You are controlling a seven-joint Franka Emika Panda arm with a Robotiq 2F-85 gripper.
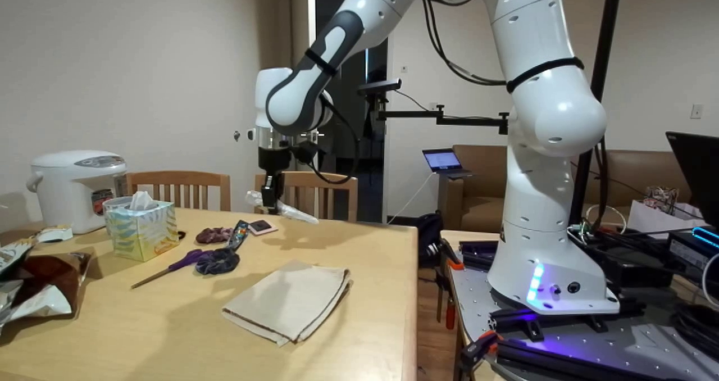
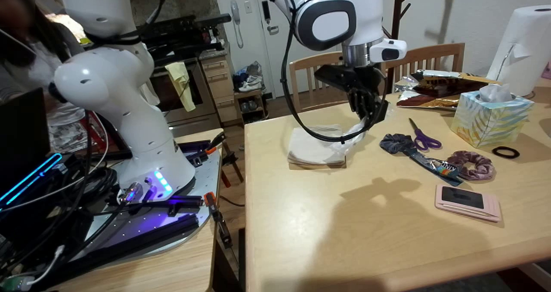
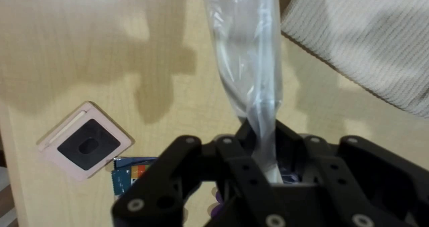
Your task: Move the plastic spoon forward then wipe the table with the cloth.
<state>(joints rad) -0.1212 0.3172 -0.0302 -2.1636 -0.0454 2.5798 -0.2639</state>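
Observation:
Shut on the plastic spoon [image 3: 246, 43], my gripper [image 1: 272, 201] hangs above the table [image 1: 168, 330]. The spoon is white and seems to sit in a clear, shiny wrapper. It sticks out on both sides of the fingers in an exterior view, one end of the spoon [image 1: 297, 213] sloping down. In the wrist view it runs from between the fingertips up past the top edge. The beige cloth [image 1: 292, 302] lies folded flat on the table, off to one side of the gripper and lower. Part of the cloth [image 2: 316, 143] is behind the spoon and a cable in an exterior view.
On the table near the gripper lie a pink card holder [image 2: 468, 202], a blue snack wrapper [image 2: 437, 165], a grey scrunchie [image 2: 396, 144], a mauve scrunchie [image 2: 471, 165] and purple scissors [image 2: 424, 139]. A tissue box [image 1: 143, 229], foil bags [image 1: 53, 282] and a white water boiler [image 1: 78, 187] stand farther off.

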